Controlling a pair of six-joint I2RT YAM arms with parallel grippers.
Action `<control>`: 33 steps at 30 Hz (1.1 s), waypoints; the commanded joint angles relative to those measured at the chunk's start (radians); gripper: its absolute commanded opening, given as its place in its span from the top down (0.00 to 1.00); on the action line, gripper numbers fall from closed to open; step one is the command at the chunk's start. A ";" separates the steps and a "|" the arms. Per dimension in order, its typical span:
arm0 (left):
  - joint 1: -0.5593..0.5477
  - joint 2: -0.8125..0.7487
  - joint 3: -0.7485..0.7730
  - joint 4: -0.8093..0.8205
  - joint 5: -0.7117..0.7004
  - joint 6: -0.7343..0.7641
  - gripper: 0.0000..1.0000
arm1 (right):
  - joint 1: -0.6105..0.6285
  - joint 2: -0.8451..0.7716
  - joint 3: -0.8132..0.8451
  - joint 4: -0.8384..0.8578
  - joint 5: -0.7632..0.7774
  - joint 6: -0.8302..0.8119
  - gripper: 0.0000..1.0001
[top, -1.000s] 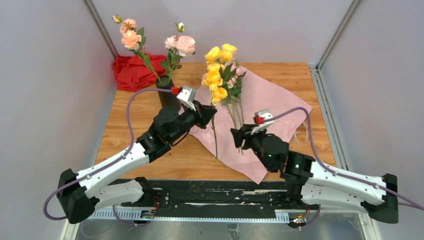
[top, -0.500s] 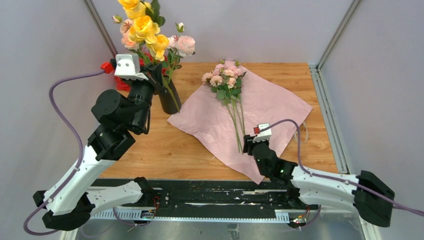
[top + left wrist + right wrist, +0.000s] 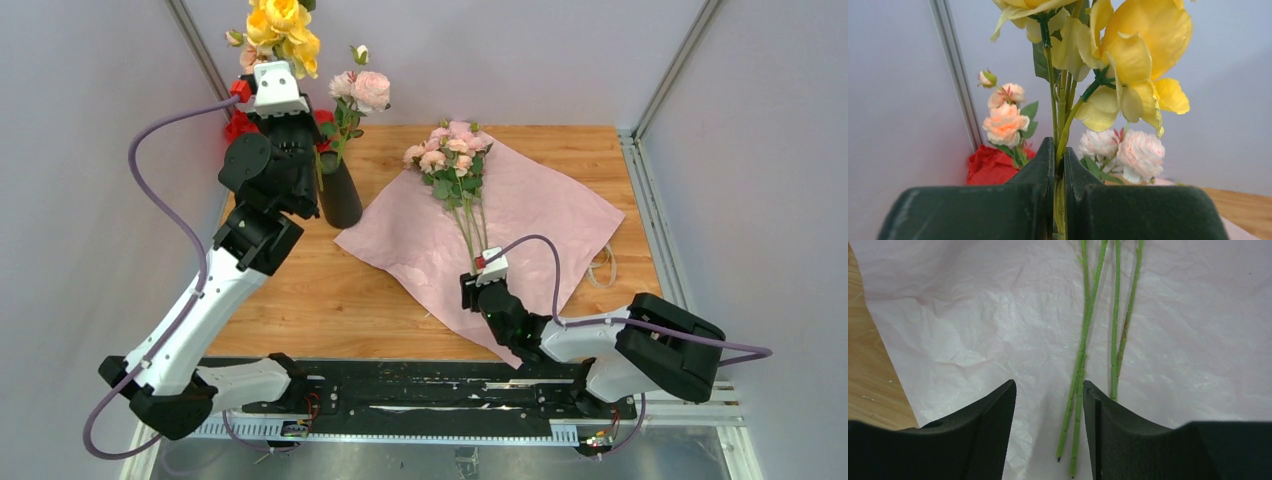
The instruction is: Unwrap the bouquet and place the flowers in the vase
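**Yellow flowers point(image 3: 1133, 55) held high, pink flowers point(image 3: 1116, 340) waiting on the paper**

Left wrist view: the left gripper point(image 3: 1059, 156) has its fingers pinched tight on the thin green stems, and the yellow blooms fill the upper middle of the frame. Gripping just under the heads likely steadies them and leaves the long stem ends free to go down first. The taller peach and pink roses point(image 3: 1004, 120) and the red cloth point(image 3: 990, 165) sit at lower left.

Right wrist view: the right gripper point(image 3: 1048, 387) is half open and empty over the pale, crinkled wrapping paper point(image 3: 973, 315). The pink flowers' stems run down from top centre, with their cut ends beside its right-hand finger. It looks lined up for a pickup. The wooden table point(image 3: 868, 365) shows at the left edge.

Top view: the left arm stands tall at upper left, with the yellow blooms at the top of the frame above the matte black vase point(image 3: 341, 200). I can't tell whether the stem ends are inside it. At mid-frame the pink flowers lie on the flattened paper, with small heads toward the back and stems pointing at the right gripper at lower centre. The unwrapping looks done.
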 commanded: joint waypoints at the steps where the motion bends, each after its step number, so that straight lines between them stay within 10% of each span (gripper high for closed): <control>1: 0.064 0.046 0.082 0.119 0.069 0.032 1.00 | -0.018 0.022 0.029 0.078 -0.022 -0.032 0.45; 16: 0.361 0.168 -0.067 0.353 0.303 -0.223 1.00 | -0.019 0.075 0.072 0.062 -0.049 -0.060 0.48; 33: 0.394 0.233 -0.217 0.367 0.276 -0.321 1.00 | -0.019 0.088 0.088 0.043 -0.051 -0.062 0.49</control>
